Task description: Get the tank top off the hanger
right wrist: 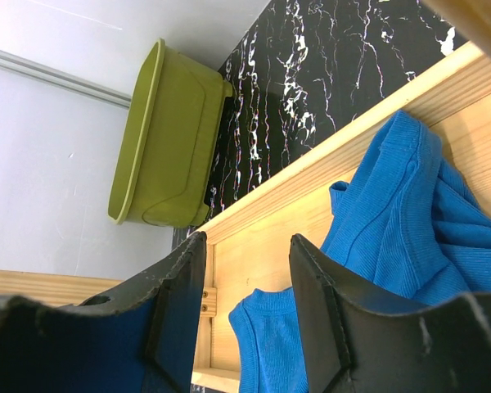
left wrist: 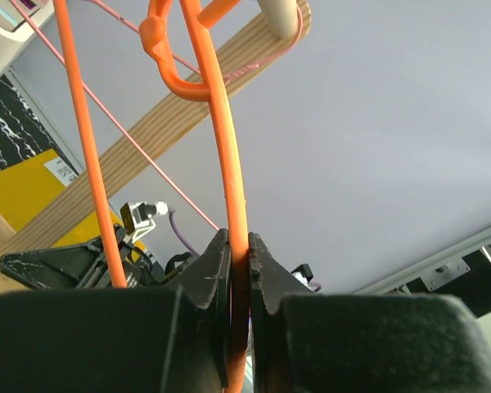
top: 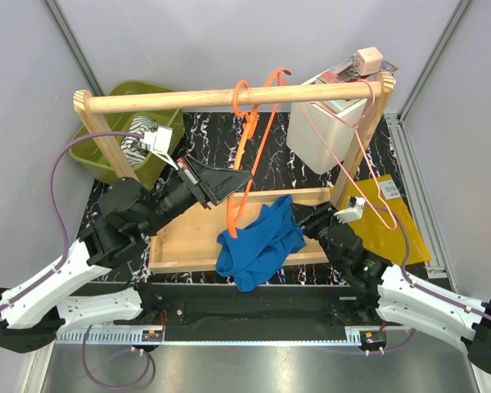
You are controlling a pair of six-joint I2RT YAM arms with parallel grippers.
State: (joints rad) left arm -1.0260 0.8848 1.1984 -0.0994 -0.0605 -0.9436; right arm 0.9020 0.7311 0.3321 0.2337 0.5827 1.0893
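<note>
While the hanger (top: 241,106) hangs by its hook from the wooden rail (top: 188,100), the left gripper (left wrist: 238,246) pinches one orange arm tight between its fingers. Tank top (top: 258,237) is bunched low over the wooden base frame (top: 180,237), its upper edge below the hanger's lower end. Right gripper (right wrist: 245,303) sits just beside the cloth, fingers spread, holding nothing.

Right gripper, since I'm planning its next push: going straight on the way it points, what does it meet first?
Probably the tank top, its blue cloth lying just ahead of the open right gripper. The rack's wooden base lies behind it. Depth is unclear.
</note>
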